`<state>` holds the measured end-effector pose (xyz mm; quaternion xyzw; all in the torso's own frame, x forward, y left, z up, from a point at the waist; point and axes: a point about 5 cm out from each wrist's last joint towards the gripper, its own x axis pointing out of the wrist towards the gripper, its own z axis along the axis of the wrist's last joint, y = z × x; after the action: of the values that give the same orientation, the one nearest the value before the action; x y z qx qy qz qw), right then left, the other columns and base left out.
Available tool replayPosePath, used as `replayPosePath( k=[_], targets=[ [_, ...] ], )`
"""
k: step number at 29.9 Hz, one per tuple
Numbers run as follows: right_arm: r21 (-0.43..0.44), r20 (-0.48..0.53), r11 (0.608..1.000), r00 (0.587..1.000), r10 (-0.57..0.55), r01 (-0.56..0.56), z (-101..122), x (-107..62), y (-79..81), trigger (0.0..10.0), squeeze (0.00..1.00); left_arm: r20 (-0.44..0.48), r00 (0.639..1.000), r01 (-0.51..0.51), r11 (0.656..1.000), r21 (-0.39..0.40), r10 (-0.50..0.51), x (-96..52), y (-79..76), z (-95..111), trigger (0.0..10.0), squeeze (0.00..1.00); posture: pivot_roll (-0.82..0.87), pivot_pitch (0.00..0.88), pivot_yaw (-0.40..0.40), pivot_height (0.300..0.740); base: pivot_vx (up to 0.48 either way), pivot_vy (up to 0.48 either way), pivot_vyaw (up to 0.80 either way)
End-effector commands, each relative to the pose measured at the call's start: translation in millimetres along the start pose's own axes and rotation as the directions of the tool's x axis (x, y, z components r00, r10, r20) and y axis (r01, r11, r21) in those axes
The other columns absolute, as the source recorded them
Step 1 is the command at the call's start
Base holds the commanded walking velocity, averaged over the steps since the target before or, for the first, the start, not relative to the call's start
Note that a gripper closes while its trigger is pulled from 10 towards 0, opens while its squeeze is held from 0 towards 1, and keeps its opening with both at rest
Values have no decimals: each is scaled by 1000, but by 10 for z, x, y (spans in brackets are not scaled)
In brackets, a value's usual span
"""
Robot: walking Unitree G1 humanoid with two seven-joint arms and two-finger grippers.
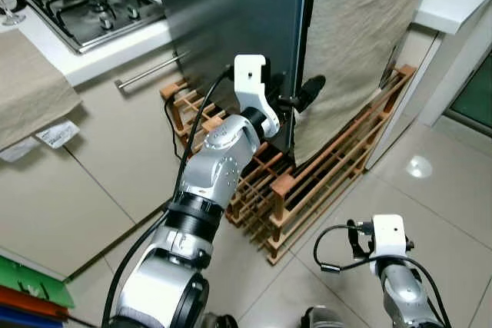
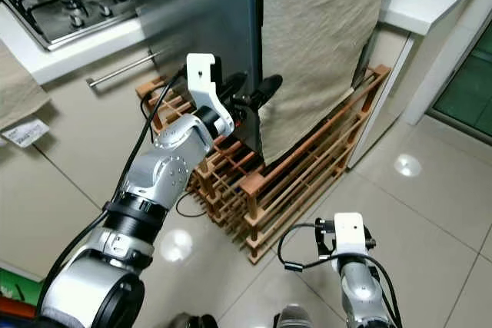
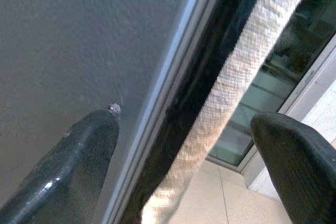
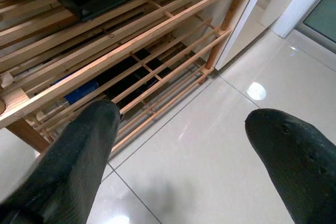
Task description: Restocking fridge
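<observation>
Here, your left gripper (image 1: 296, 97) is reaching spread-fingered around the fridge door (image 1: 231, 21) edge, one finger on the grey face, the other beside the hanging cloth (image 1: 354, 44). Your right gripper (image 4: 184, 145) is hanging low, fingers parted, over floor tiles (image 4: 210, 171) beside the wooden rack (image 1: 307, 182).
</observation>
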<state>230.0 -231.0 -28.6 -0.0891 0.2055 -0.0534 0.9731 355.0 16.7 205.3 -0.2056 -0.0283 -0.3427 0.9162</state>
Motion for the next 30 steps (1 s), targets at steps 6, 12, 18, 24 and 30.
replayPosePath(
  k=[6,12,18,24,30],
  targets=[
    [36,94,999,995,-38,34,87,-9,75,10000,439,64,982,184,981,-65,-180,159,-475,86,10000,0,-250,97,116,732,0,0,0],
    [36,424,995,901,-98,92,626,-124,-36,10000,439,45,979,201,978,-60,-198,65,-439,64,10000,0,-252,112,111,732,0,0,0],
    [71,637,984,751,-172,165,1309,-416,56,10000,431,20,986,164,985,-50,-164,11,-353,8,10000,0,-260,123,111,732,0,0,0],
    [76,705,990,695,-140,123,1694,-434,218,10000,427,-12,992,125,992,-24,-125,52,-325,-66,10000,0,-262,130,115,732,0,0,0],
    [88,729,990,670,-140,110,1983,-471,261,10000,427,-1,986,164,986,-37,-164,114,-411,-57,10000,0,-256,126,115,732,0,0,0]
  ],
)
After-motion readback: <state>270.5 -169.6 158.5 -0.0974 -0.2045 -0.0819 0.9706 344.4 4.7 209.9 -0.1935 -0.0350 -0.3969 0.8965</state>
